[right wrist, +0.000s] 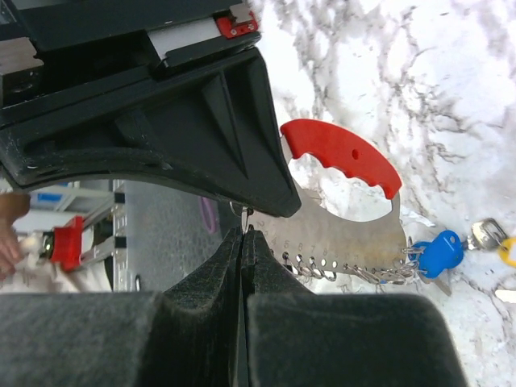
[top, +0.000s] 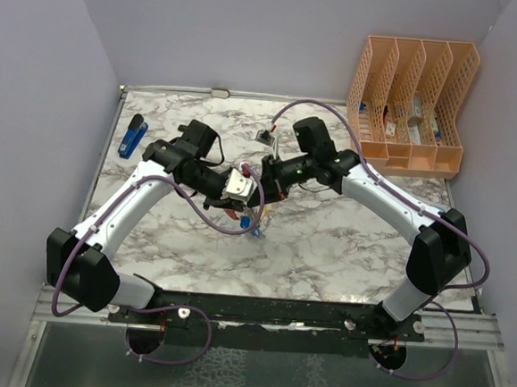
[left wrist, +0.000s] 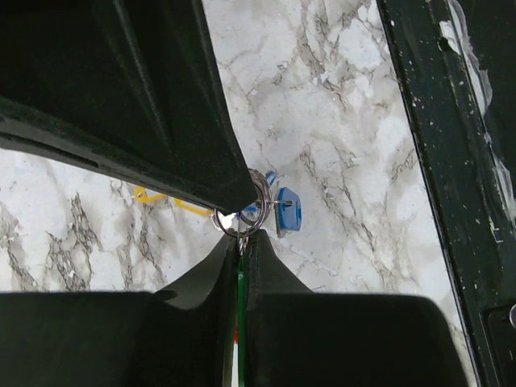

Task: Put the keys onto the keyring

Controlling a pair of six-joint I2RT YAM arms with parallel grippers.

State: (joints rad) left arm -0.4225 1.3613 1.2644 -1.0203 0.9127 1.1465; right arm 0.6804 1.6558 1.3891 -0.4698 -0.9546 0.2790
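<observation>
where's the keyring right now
Mid-table, where the two arms meet: in the right wrist view the keyring sticks out rightward from the shut right gripper, a blue key at its far end.

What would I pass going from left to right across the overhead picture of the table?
Blue stapler → keys in the middle → orange file rack at the far right.

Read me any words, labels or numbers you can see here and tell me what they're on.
None can be read. The keyring and blue key show no print; anything on the stapler or the things in the orange rack is too small to tell.
</observation>
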